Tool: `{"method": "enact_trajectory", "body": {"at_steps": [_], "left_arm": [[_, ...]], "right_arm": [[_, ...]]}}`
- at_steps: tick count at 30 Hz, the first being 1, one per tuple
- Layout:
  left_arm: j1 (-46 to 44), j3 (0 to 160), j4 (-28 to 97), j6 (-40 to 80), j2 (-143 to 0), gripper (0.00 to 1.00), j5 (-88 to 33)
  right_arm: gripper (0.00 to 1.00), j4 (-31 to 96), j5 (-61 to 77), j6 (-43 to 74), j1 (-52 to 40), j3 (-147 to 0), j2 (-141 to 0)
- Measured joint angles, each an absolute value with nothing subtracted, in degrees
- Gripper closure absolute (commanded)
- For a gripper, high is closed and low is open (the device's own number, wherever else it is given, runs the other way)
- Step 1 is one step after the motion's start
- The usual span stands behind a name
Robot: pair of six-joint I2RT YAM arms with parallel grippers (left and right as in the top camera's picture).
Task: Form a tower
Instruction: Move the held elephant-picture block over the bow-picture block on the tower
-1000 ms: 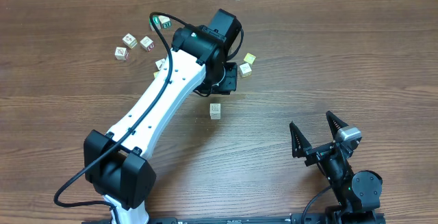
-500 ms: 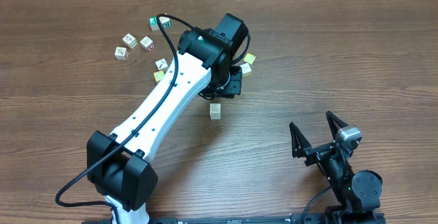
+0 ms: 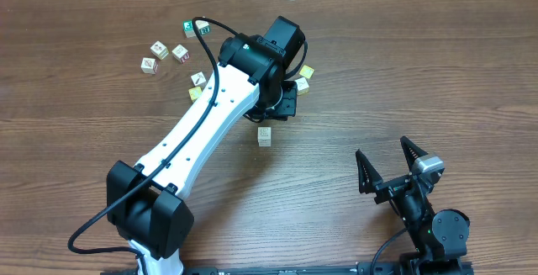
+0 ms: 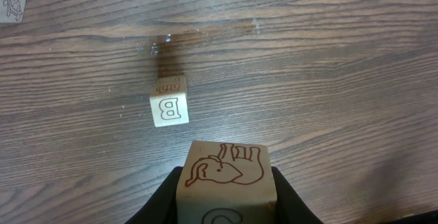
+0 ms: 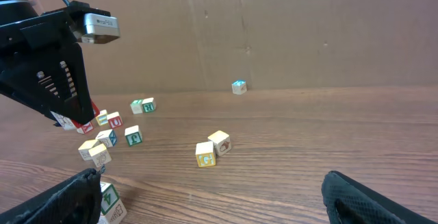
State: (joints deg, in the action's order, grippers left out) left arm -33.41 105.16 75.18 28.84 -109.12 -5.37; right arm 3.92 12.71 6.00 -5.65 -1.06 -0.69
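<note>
There, the left jaws clamped narrow on an elephant cube (image 4: pixel 226 172); the tower (image 4: pixel 169 107), B-topped, its height unclear, stood on the bench (image 4: pixel 342 80) just ahead, apart from it; the left arm (image 3: pixel 202 124) reached long and slanted across the bench toward the loose cubes (image 3: pixel 166 53); the right arm (image 3: pixel 420 208) sat folded low at the near edge, jaws splayed wide, empty.

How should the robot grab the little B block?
Probably best to pinch two opposite side faces of the B block, coming straight down from above. It sits flat and on top of another block, so its sides are clear.
</note>
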Motion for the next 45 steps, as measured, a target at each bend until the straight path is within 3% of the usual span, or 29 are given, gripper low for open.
{"method": "enact_trajectory", "body": {"at_steps": [45], "left_arm": [[-34.89, 105.16, 76.51, 29.91, -109.12, 0.95, -4.91]], "right_arm": [[0.00, 3.92, 12.69, 6.00, -5.65, -1.06, -0.69]]}}
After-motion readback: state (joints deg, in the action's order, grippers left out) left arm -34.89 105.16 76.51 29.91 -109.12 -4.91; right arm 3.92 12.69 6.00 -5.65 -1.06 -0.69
